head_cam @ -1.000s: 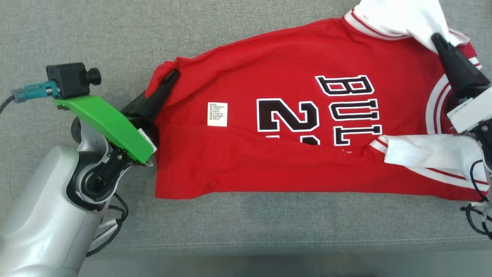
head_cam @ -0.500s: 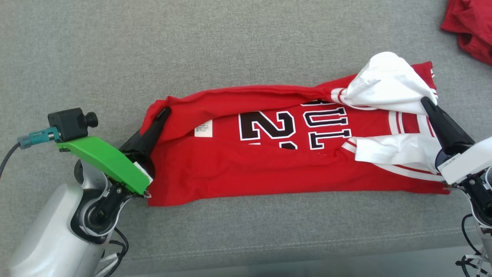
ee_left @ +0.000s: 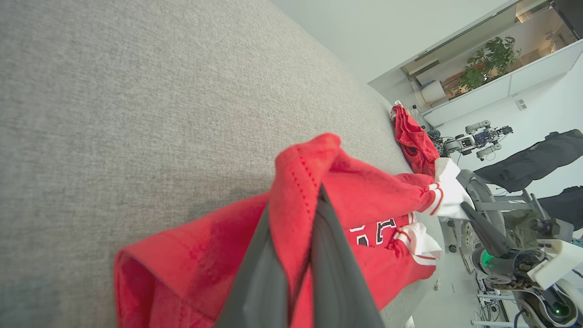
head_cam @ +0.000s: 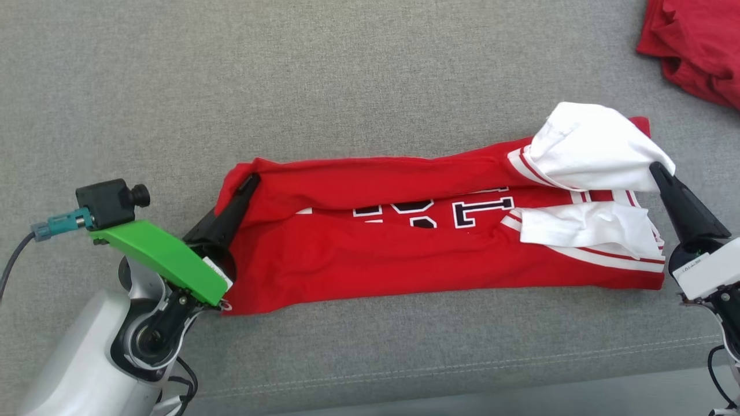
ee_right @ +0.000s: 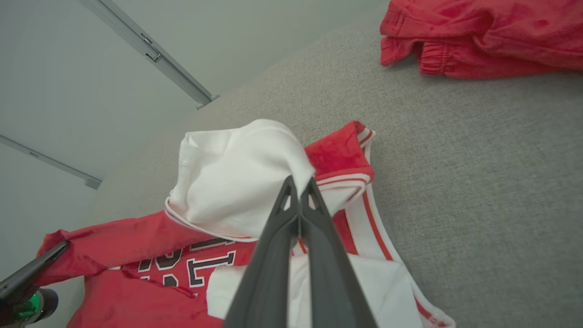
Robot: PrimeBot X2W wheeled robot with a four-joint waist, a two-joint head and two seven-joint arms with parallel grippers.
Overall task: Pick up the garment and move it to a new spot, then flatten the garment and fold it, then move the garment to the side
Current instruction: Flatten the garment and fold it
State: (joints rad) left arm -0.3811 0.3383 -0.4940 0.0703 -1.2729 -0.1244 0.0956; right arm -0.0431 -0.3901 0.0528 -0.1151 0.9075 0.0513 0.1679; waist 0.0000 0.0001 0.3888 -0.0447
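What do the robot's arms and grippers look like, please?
The left gripper and right gripper have long tapering dark fingers. Behind the left sit a green cover, black camera, teal plug and silver forearm; behind the right, a white housing and black cables.

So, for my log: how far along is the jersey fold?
Done: the jersey lies stretched lengthwise, its near flap folded over the lettering. In hand: left gripper and right gripper shut on its far edge, raised. Left: lay that edge down, finish folding, move it aside.
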